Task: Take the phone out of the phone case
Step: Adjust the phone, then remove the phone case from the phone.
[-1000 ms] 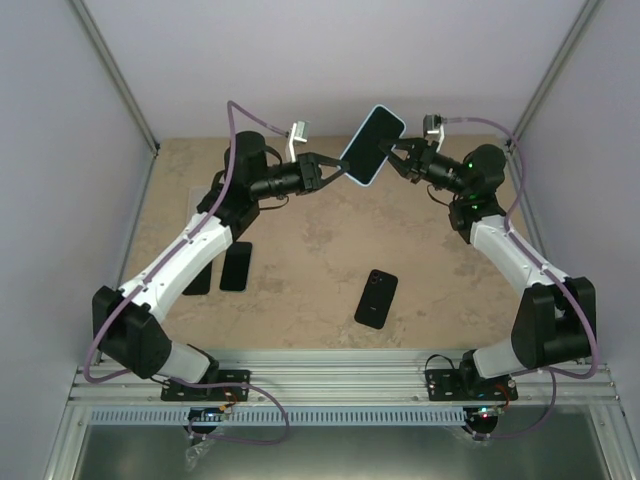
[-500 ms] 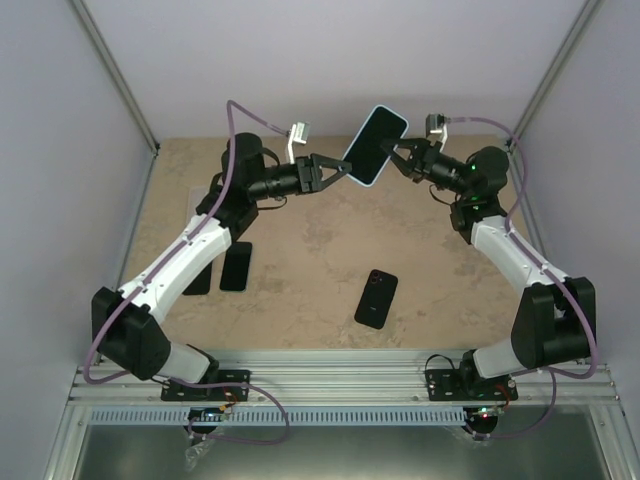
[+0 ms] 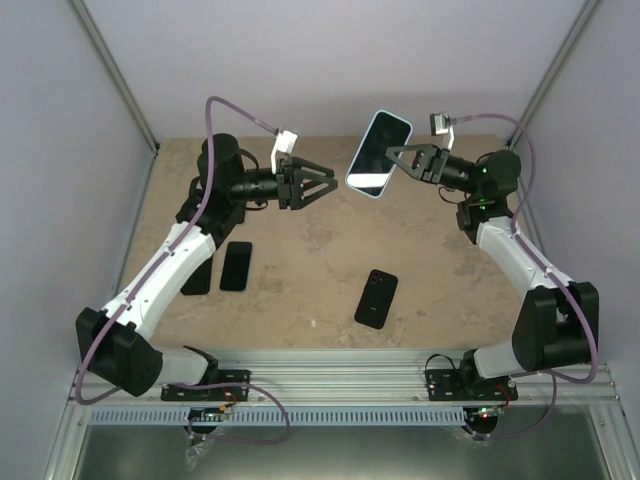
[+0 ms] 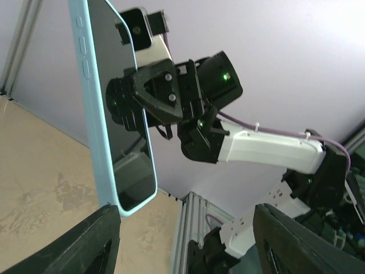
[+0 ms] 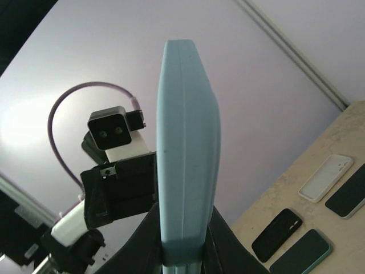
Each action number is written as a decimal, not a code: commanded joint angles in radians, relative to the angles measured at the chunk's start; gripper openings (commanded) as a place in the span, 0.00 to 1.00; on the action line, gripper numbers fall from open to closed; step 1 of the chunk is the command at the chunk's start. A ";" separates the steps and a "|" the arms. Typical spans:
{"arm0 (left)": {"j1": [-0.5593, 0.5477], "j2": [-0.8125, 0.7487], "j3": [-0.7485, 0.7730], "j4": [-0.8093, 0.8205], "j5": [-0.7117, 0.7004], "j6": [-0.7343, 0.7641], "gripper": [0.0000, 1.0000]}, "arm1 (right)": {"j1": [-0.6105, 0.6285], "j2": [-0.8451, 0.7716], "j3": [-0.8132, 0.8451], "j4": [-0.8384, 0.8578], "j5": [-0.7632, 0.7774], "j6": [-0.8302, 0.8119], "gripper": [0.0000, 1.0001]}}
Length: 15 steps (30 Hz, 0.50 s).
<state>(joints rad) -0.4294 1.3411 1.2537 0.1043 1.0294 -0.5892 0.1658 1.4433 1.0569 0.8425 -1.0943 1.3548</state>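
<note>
- No text, brand, number or sign can be read in any view.
- The phone [image 3: 379,152] shows a dark, blank screen; its pale blue phone case [image 5: 188,154] bears no legible mark.

The beige marbled table [image 3: 300,225] carries a dark flat rectangular phone [image 3: 236,266] near its left edge, a second dark slab [image 3: 197,280] just beside it, and a black camera-backed phone [image 3: 376,298] right of centre, towards the near edge.
</note>
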 commanded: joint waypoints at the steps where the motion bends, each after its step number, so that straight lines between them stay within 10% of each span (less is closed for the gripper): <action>1: 0.001 -0.035 -0.049 -0.013 0.086 0.141 0.66 | 0.000 -0.044 -0.006 0.168 -0.064 -0.010 0.00; 15: -0.016 -0.058 -0.149 0.060 0.061 0.091 0.55 | 0.055 -0.089 -0.034 0.179 -0.052 -0.001 0.00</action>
<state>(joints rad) -0.4320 1.3018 1.1137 0.1055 1.0794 -0.4854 0.2066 1.3914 1.0187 0.9764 -1.1614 1.3663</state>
